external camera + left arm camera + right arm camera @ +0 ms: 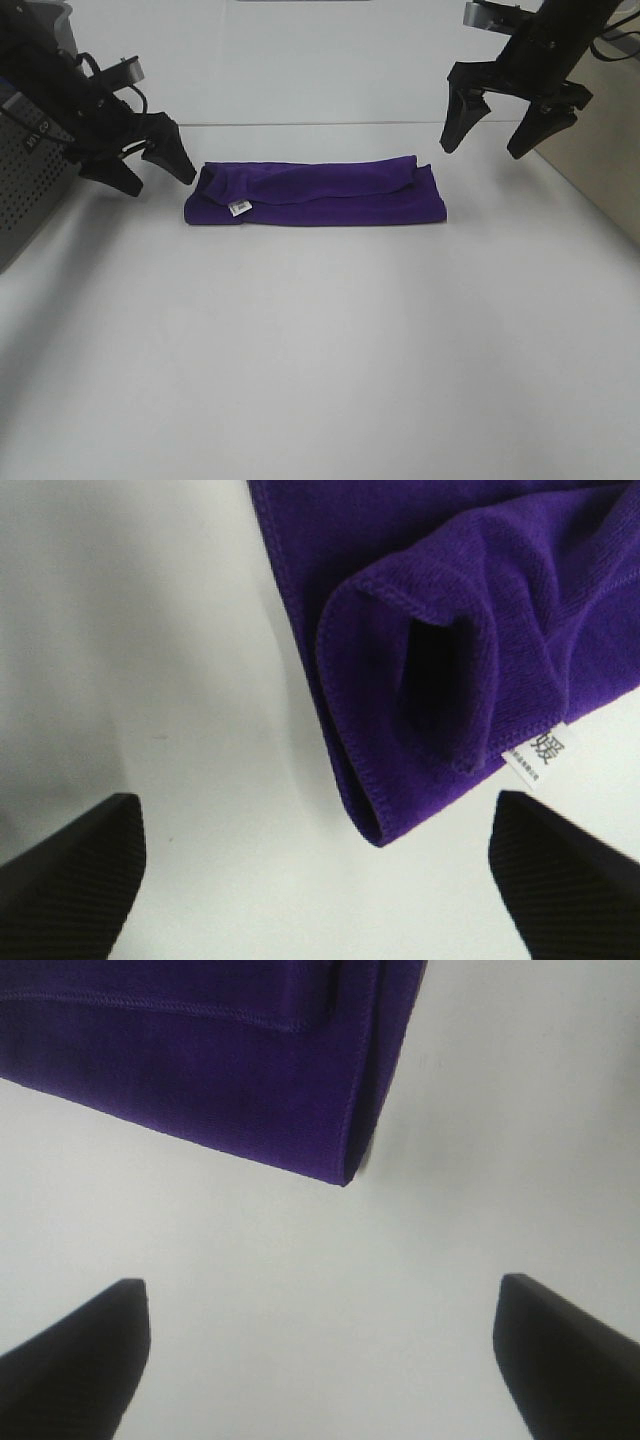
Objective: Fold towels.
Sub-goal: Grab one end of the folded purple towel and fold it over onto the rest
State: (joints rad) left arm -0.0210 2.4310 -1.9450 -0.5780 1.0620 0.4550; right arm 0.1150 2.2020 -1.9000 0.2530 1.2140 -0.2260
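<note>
The deep purple towel (318, 192) lies folded into a long band across the far middle of the white table, with its small white label (239, 208) on the front left edge. My left gripper (160, 168) is open and empty, just left of the towel's left end. The left wrist view shows that end (440, 650) with a rolled open fold and the label (538, 752). My right gripper (487, 138) is open and empty, above and right of the towel's right end. The right wrist view shows that corner (250, 1070).
A grey perforated box (28, 190) stands at the left edge behind the left arm. The table (320, 360) is bare white in front of the towel. The table's right edge (590, 205) runs diagonally past the right arm.
</note>
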